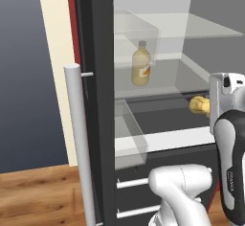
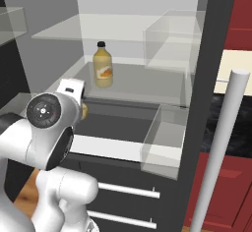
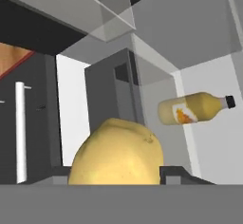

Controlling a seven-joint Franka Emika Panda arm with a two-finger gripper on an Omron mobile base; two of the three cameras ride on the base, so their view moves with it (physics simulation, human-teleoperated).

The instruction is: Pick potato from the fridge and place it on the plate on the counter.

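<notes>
Potato (image 3: 116,152): lumpy yellow-tan oval with a dull skin, sitting between the fingertips inside the open fridge (image 1: 95,76), low in front of the shelf that carries the yellow bottle (image 1: 140,63).
Hand (image 3: 116,178): clenched on the potato — a dark fingertip shows at its right flank.
Handling: likely firm, fairly light and not fragile; the rounded skin could roll or slip.
Hold: across the broad middle — not the tapered ends.
</notes>
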